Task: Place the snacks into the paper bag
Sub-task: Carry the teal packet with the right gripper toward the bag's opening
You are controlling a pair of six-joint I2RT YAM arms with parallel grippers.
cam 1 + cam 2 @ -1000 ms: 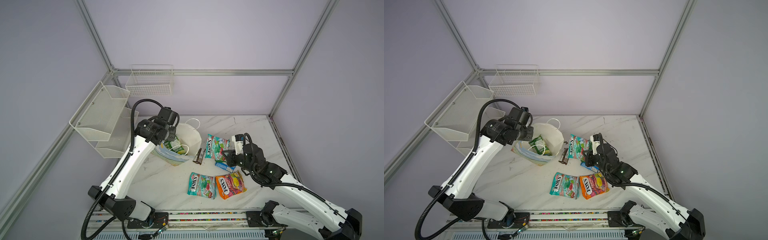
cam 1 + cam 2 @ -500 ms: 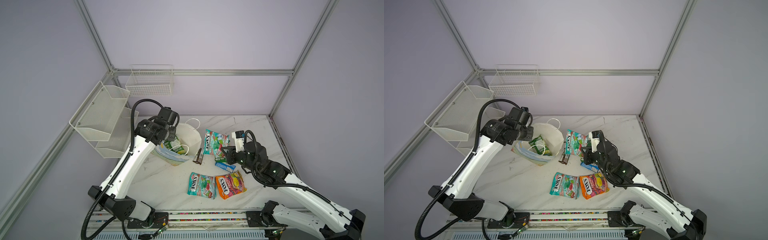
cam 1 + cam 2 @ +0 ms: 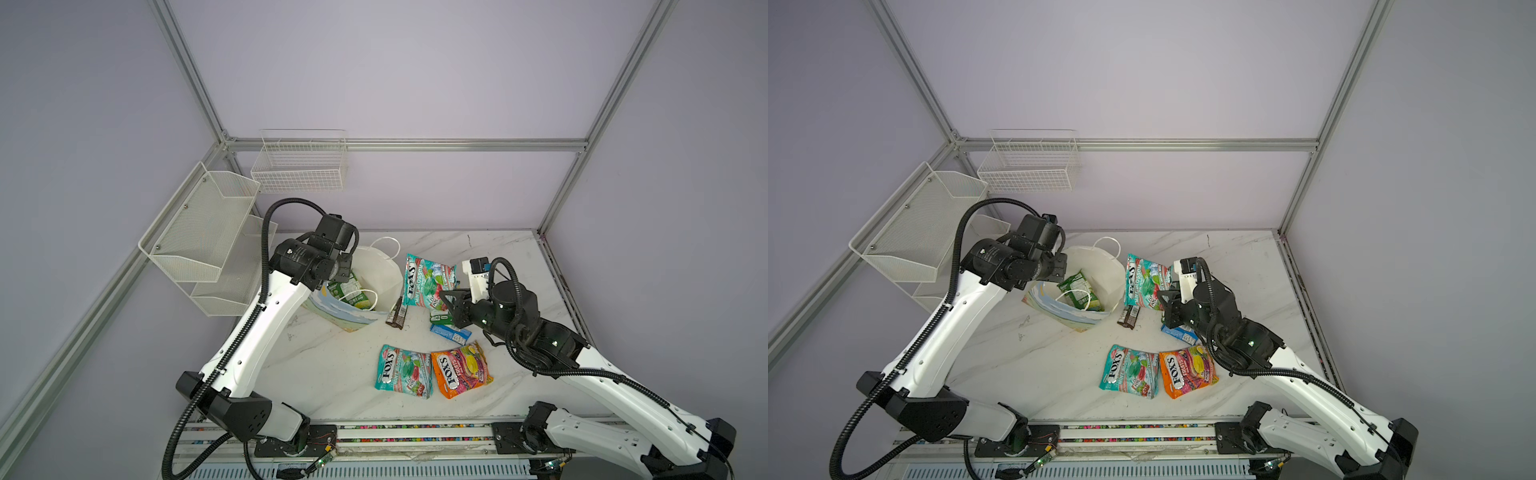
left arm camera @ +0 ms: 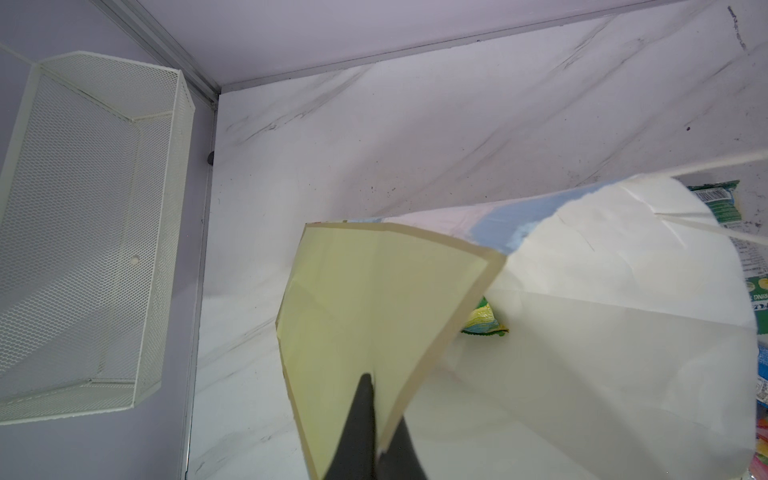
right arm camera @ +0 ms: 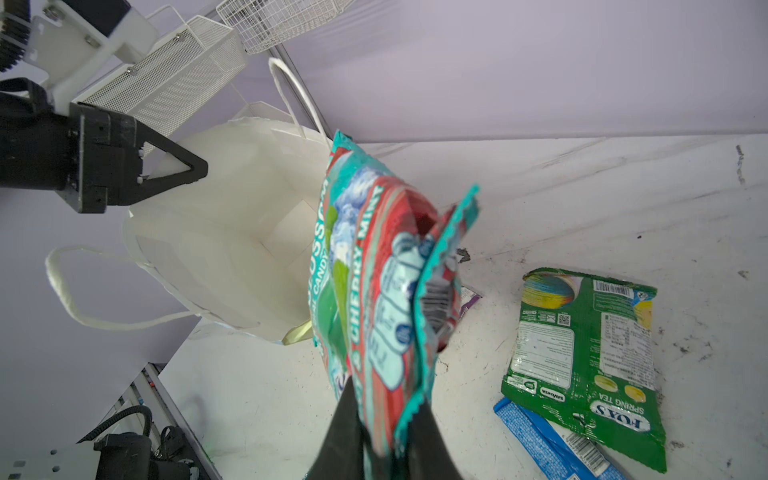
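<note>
The paper bag [image 3: 376, 270] [image 3: 1096, 266] leans over on the marble table, its mouth open toward the right arm. My left gripper [image 4: 380, 415] [image 3: 1059, 270] is shut on the bag's rim [image 4: 386, 299]. A green bag [image 3: 351, 291] [image 3: 1079, 291] lies inside. My right gripper [image 5: 386, 415] [image 3: 446, 297] is shut on a teal FOX'S packet [image 5: 374, 270] [image 3: 428, 282], held upright well above the table beside the bag's mouth. Loose snacks on the table are another teal packet [image 3: 403, 372], an orange packet [image 3: 459, 368], a green bag [image 5: 582, 345], a blue packet [image 5: 548, 444] and a dark wrapper [image 3: 397, 316].
White wire baskets hang on the left wall [image 3: 203, 241] and on the back wall [image 3: 299, 166]. A metal frame post [image 3: 557, 266] runs along the table's right edge. The bag's cord handle [image 5: 83, 307] loops out on the near side.
My right gripper has lifted the teal packet off the table and carried it a little toward the bag's mouth. The left arm and the bag have stayed put.
</note>
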